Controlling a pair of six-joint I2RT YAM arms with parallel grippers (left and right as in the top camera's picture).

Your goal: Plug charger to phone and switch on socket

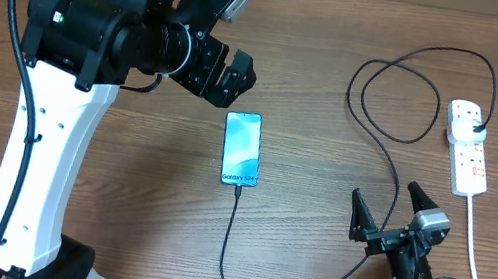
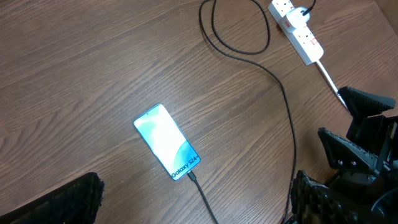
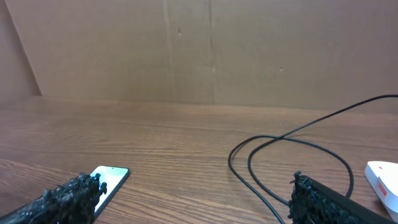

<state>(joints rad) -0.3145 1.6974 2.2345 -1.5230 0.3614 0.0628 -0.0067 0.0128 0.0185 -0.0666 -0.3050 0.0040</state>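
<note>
Brown wood-grain table (image 1: 348, 34) carrying three things.
Slim blue-screened smartphone (image 1: 240, 148) lies near the left gripper (image 1: 236, 36); thin black cable (image 1: 395, 174) loops beyond the right gripper (image 1: 385, 191) to the white power strip (image 1: 468, 146).

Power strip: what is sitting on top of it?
A white plug sits in the power strip's end outlet, with the thin black cable leading away. Small red switches show beside the other outlets. The plug's pins are covered, and the switch positions are too small to tell.
</note>
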